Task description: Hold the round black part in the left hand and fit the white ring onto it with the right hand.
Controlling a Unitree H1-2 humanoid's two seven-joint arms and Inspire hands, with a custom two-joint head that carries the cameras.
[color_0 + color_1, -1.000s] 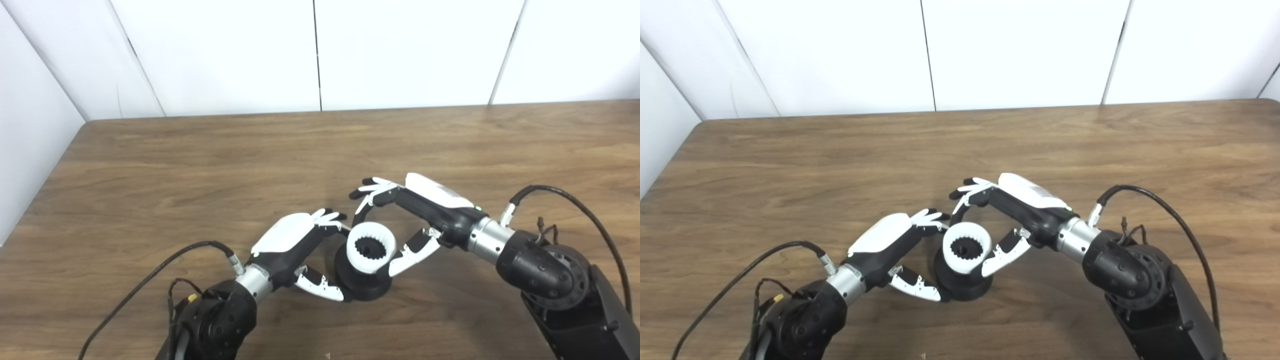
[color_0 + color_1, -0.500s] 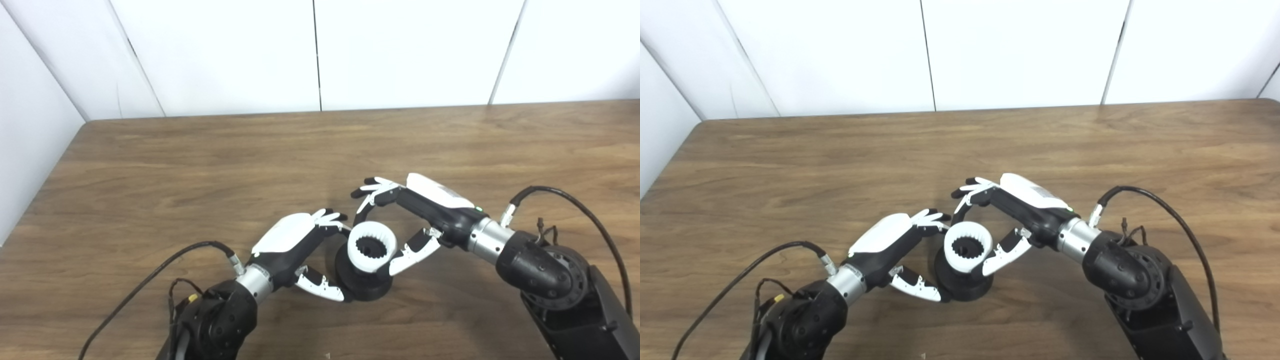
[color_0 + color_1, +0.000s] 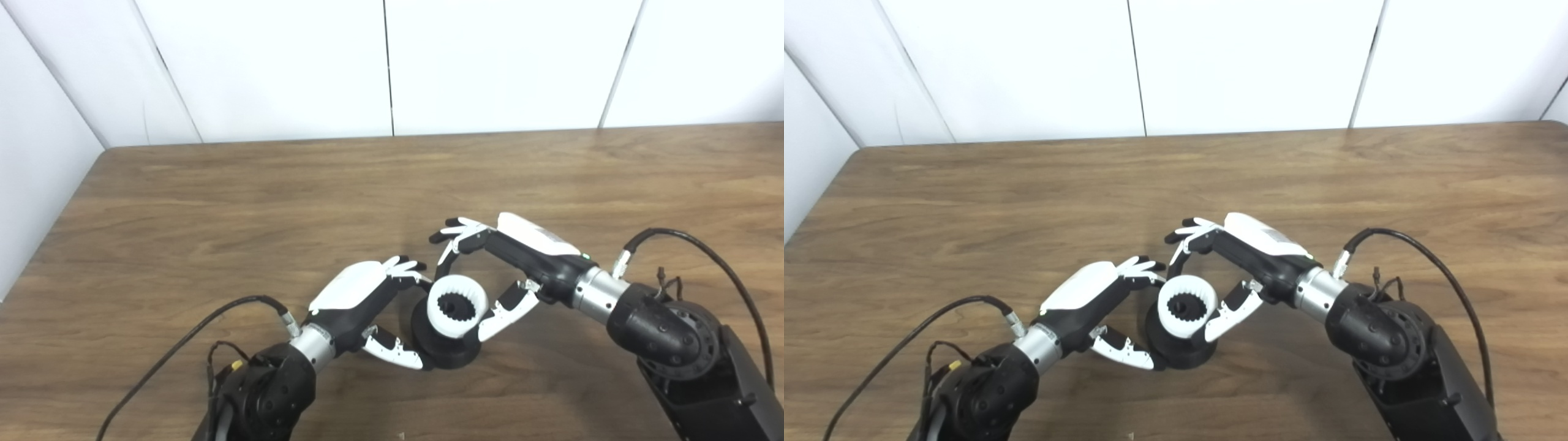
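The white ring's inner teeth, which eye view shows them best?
The left eye view, slightly: the white ring's toothed opening faces the camera, and the black part shows beneath it. The right eye view shows nearly the same ring, held by the right hand.

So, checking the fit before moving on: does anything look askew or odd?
Nothing stands out. The ring sits on the black part, held between the left hand and right hand. Whether it is fully seated cannot be told.
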